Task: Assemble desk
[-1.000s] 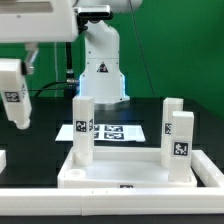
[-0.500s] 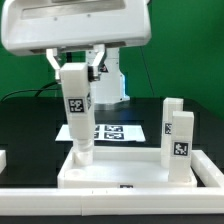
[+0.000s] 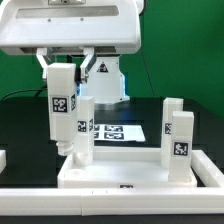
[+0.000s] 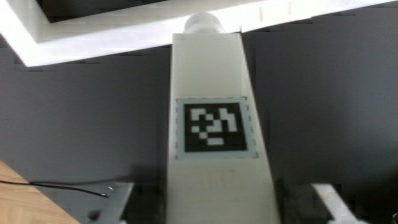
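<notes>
Gripper (image 3: 72,68) clamped on tagged leg (image 3: 62,108), hanging upright above desk top (image 3: 110,168), apparently just beside mounted leg (image 3: 84,128)

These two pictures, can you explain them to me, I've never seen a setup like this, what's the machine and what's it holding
It is a robot arm with a two-finger gripper, putting together a white plastic desk. One picture comes from a camera off the arm, the other from a camera on its wrist, looking down along the held part. The gripper holds a square white leg with a black-and-white tag, low beside another leg already standing on the upside-down desk top. Two more legs stand on the exterior view's right. Behind lies the flat marker board, which only helps the cameras.
</notes>
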Robot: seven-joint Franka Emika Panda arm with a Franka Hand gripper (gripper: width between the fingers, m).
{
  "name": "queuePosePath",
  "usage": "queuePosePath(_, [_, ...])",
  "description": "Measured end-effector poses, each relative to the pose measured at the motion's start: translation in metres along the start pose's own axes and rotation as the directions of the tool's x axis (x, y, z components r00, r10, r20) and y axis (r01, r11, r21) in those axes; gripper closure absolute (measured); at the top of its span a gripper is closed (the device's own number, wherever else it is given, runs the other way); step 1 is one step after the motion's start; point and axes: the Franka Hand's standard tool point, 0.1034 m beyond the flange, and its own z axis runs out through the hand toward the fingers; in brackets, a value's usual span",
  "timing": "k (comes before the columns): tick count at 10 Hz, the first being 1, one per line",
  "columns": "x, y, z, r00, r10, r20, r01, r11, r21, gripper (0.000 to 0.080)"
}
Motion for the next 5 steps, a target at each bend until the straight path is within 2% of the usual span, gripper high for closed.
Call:
queuePosePath(3, [-0.026, -0.016, 0.016, 1.0, -0.015, -0.01, 0.015, 1.0, -0.013, 0.0512])
queuePosePath(5, [-0.036, -0.011, 0.024, 1.0, -0.021, -0.004, 0.02, 0.999, -0.028, 0.0512])
